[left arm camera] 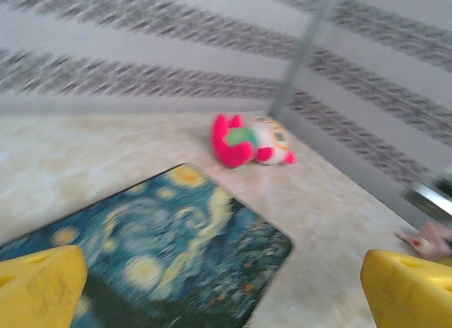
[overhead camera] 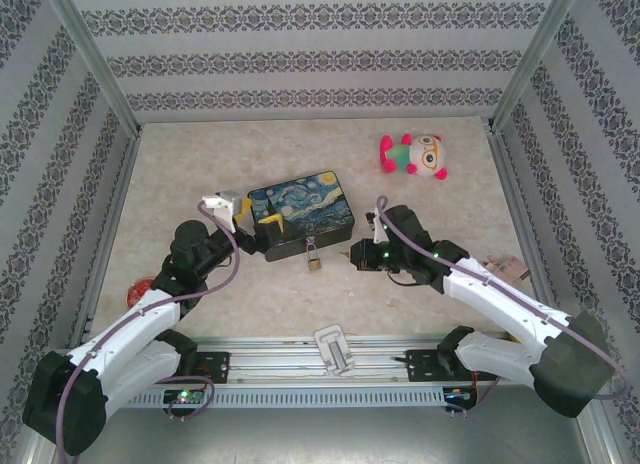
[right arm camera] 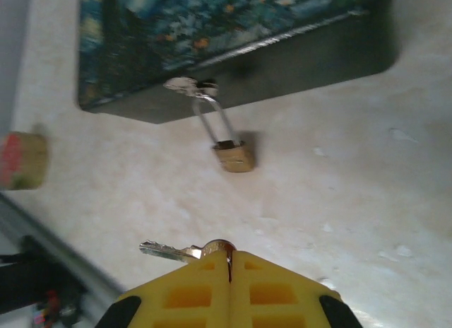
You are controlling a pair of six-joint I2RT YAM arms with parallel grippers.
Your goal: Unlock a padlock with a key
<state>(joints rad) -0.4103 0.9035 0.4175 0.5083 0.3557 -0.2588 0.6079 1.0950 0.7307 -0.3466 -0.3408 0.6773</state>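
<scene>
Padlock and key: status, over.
Left end effector open at tin. Right end effector shut on key, short of padlock. Padlock shackled to tin's hasp; nothing between.

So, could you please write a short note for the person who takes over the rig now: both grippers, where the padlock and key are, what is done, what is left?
Left gripper: open, holding nothing, at the left end of the painted tin.
Right gripper: shut on the key, whose blade sticks out sideways from the fingertips.
Padlock: hangs by its shackle from the tin's latch and looks closed. The key is apart from it.
Done: key picked up.
Left: bring the key to the keyhole, insert it, turn it, free the shackle.
</scene>
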